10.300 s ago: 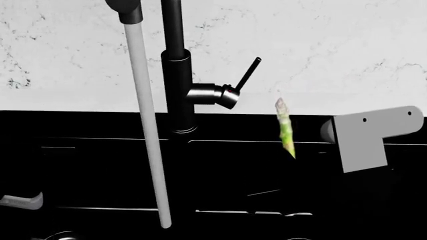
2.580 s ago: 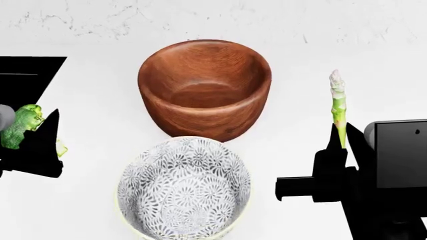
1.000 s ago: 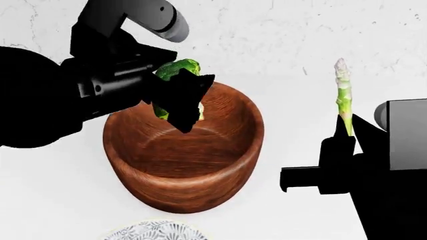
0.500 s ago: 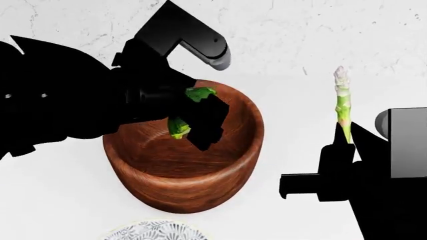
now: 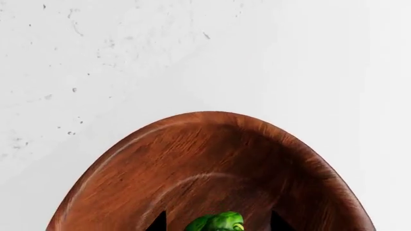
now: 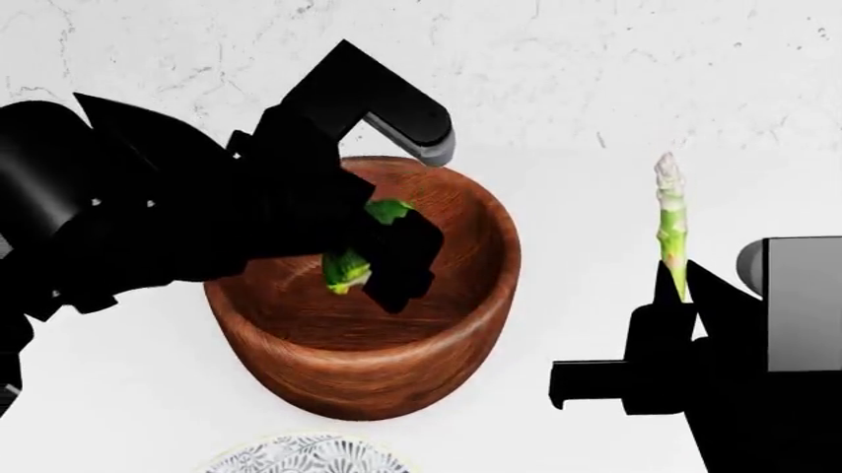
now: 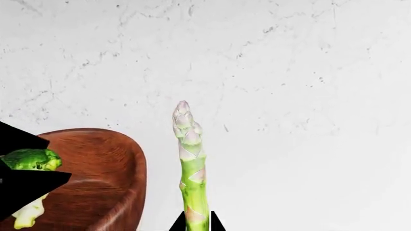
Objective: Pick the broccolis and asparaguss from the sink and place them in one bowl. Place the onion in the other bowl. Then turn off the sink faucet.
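In the head view the left end effector (image 6: 382,258) sits at frame centre-left, reaching down inside the wooden bowl (image 6: 394,365) with a broccoli (image 6: 353,264) clamped between its dark fingers. The floret is inside the bowl's rim but, as far as I can tell, not yet resting on the bottom. The left wrist view agrees: the broccoli (image 5: 218,223) pokes up at the lower edge between two finger tips, over the bowl's (image 5: 212,159) brown inner wall.

At the right of the head view the right end effector (image 6: 673,301) stands over the bare white desk (image 6: 579,118), beside the bowl and apart from it, closed on the base of an asparagus (image 6: 672,236) that points upright. The right wrist view shows the same spear (image 7: 191,168) gripped at its lower end.

My reading of progress: nothing has been delivered yet. No other vegetable shows in the visible part of the wooden bowl. The first broccoli is at the point of release, and the asparagus waits its turn.

Only a sliver of the patterned bowl (image 6: 310,453) shows at the bottom edge, so its contents cannot be told. The sink, onion and faucet are out of view; any remaining vegetables, the onion and the faucet appear still to be dealt with.
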### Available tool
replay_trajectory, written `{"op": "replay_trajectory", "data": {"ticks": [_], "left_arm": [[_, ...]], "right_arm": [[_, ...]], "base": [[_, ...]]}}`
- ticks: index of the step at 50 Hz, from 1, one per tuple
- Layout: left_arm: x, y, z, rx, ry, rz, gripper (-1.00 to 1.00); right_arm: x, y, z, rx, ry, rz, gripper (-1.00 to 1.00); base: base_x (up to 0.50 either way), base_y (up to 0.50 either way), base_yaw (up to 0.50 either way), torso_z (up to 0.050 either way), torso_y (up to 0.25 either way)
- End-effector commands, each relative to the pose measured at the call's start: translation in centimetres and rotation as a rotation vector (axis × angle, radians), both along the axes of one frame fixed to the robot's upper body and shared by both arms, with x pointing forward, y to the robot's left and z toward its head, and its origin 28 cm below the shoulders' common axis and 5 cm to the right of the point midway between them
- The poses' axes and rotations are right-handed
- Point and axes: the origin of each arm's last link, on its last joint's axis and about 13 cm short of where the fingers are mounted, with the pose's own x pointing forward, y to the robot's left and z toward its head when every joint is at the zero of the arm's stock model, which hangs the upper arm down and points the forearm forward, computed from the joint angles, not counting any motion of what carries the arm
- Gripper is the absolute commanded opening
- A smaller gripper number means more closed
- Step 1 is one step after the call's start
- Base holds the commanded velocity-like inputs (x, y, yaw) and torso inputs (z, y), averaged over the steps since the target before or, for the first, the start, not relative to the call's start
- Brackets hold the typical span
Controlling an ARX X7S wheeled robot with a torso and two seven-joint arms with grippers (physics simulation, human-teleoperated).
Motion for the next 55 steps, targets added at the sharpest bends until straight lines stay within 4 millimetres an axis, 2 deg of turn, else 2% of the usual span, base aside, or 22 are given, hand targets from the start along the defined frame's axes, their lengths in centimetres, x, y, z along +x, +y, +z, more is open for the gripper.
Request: {"op": "replay_trajectory", "data": {"ticks": [1,9,10,23,26,31,36,38,40,45,51,55], "left_arm": [[0.3,-0.1,-0.4,0.014,0.011,0.009,-1.0],[0.3,0.0,-0.3,0.018,0.012,0.015,-1.0],[0.3,-0.1,-0.4,0.018,0.013,0.015,1.0],[0.2,0.8,1.0,-0.018,-0.004,0.036,1.0],[-0.2,1.4,1.8,-0.049,-0.019,0.045,1.0],[-0.8,3.9,3.6,-0.135,-0.074,0.122,1.0],[-1.9,7.0,3.9,-0.158,-0.153,0.217,1.0],[-2.9,8.4,4.1,-0.201,-0.168,0.247,1.0],[-3.9,9.3,4.4,-0.248,-0.202,0.286,1.0],[-6.9,13.0,3.4,-0.239,-0.249,0.376,1.0],[-8.9,15.2,2.6,-0.258,-0.267,0.449,1.0],[-10.8,15.8,0.5,-0.259,-0.272,0.484,1.0]], "right_arm": [[0.0,-0.1,-0.3,0.004,0.002,0.001,-1.0],[-0.1,-0.1,-0.6,0.011,0.005,-0.002,-1.0],[-0.1,-0.1,-0.6,0.01,0.005,0.0,-1.0],[0.8,0.1,0.5,0.0,0.002,0.017,-1.0],[1.3,0.3,1.4,0.017,-0.006,0.033,-1.0],[3.1,0.4,4.3,0.016,0.043,0.106,-1.0],[5.8,1.1,6.5,0.001,0.157,0.21,-1.0],[7.4,2.0,7.8,-0.024,0.174,0.25,-1.0],[8.5,2.4,8.4,-0.036,0.205,0.278,-1.0],[11.9,3.2,10.2,-0.013,0.292,0.377,-1.0],[15.1,4.2,10.5,0.04,0.404,0.512,-1.0],[17.0,4.9,9.9,0.073,0.506,0.581,-1.0]], "base": [[0.0,0.0,0.0,0.0,0.0],[0.0,0.0,0.0,0.001,0.0],[0.0,0.0,0.0,0.0,0.0],[0.0,0.0,0.0,0.0,0.0],[0.0,0.0,0.0,0.0,0.0],[0.0,0.0,0.0,0.0,0.0],[0.0,0.0,0.0,0.0,0.0],[0.0,0.0,0.0,0.0,0.0],[0.0,0.0,0.0,0.0,0.0],[0.0,0.0,0.0,0.0,0.0],[0.0,0.0,0.0,0.0,0.0],[0.0,0.0,0.0,0.0,0.0]]}}
